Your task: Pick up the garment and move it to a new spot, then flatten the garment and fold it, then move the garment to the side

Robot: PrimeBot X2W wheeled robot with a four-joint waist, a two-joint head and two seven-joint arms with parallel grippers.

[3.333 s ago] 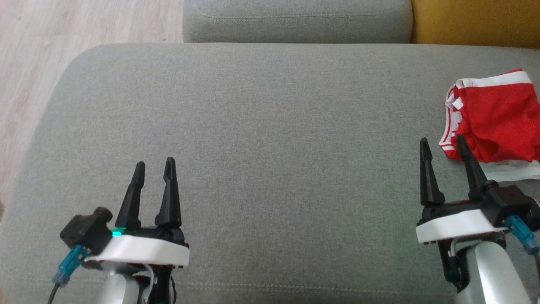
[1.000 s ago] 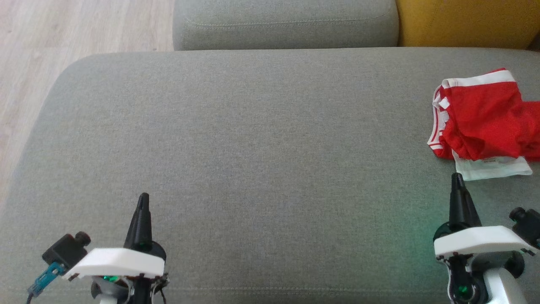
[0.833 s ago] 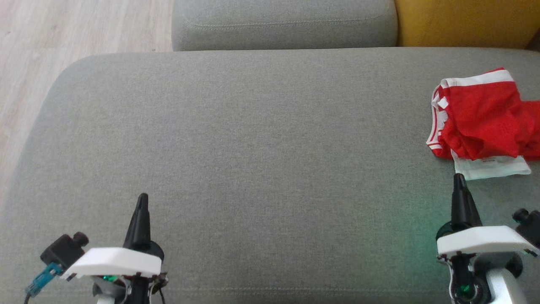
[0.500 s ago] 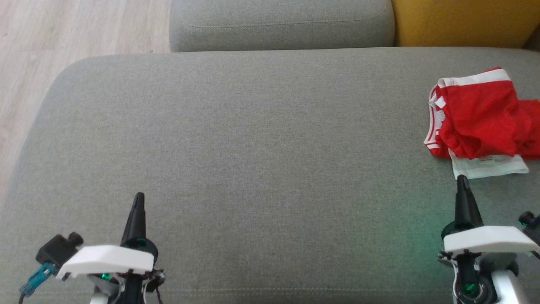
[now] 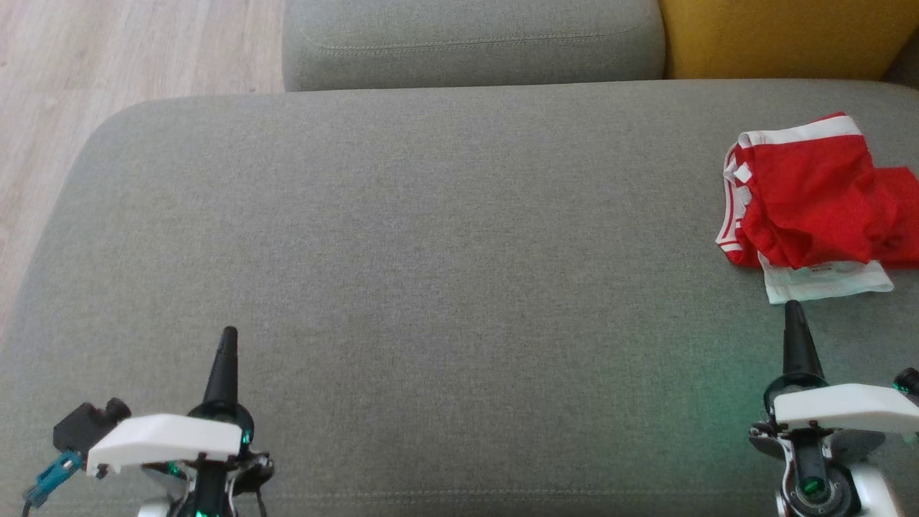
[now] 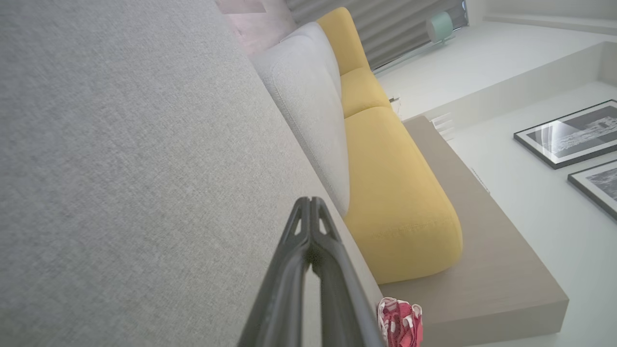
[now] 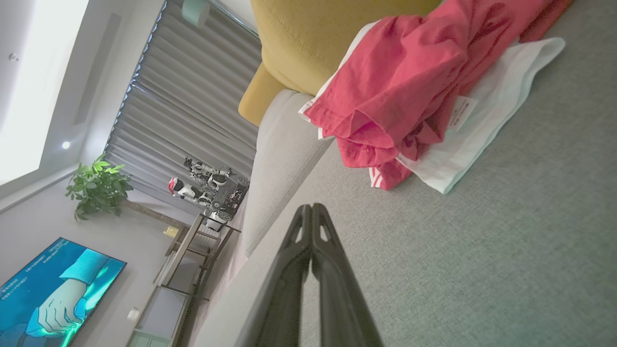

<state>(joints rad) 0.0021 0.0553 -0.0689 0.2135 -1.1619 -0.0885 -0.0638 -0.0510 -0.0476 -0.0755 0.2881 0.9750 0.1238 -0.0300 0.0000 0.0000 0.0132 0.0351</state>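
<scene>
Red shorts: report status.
Left hand shut, empty. Right hand shut, empty, just short of red shorts. Shorts bunched at right end of grey cushion. Nothing between.

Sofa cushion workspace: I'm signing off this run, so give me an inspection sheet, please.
Surface: grey seat cushion, bare across the middle.
Job's things: red shorts with white trim, bunched at the cushion's right end.
Clutter: nothing seen.
Grippers: left gripper and right gripper shut, empty; right tip just short of the shorts.
Cables: teal plug at the left wrist.
Surroundings: yellow cushion, wooden floor, television, potted plant.
</scene>
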